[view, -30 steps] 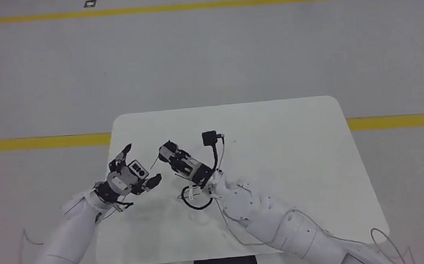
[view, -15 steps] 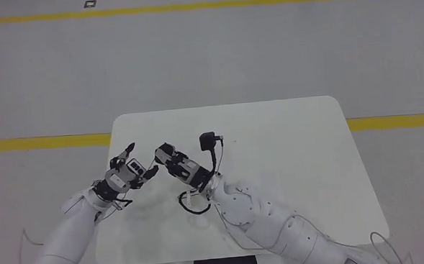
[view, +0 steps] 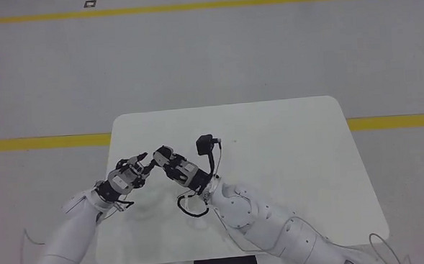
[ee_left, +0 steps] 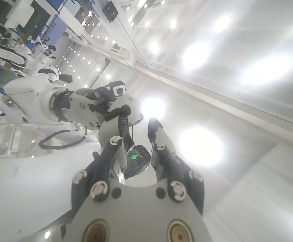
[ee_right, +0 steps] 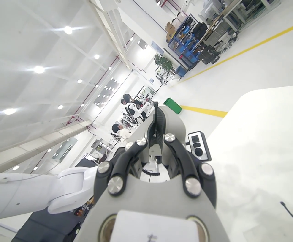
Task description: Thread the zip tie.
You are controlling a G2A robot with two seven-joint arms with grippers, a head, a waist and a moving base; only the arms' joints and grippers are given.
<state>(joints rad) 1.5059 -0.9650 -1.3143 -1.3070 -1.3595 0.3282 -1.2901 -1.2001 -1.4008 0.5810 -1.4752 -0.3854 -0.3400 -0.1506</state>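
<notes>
Hovering above the table (view: 284,128), right claw (ee_right: 155,114) pinches the zip tie (ee_right: 155,104) (left claw (ee_left: 138,117) parted).

left pincer (view: 144,163) just left of right pincer (view: 157,156), tips seemingly touching, both above the table (view: 284,128) – its near-left part
</notes>
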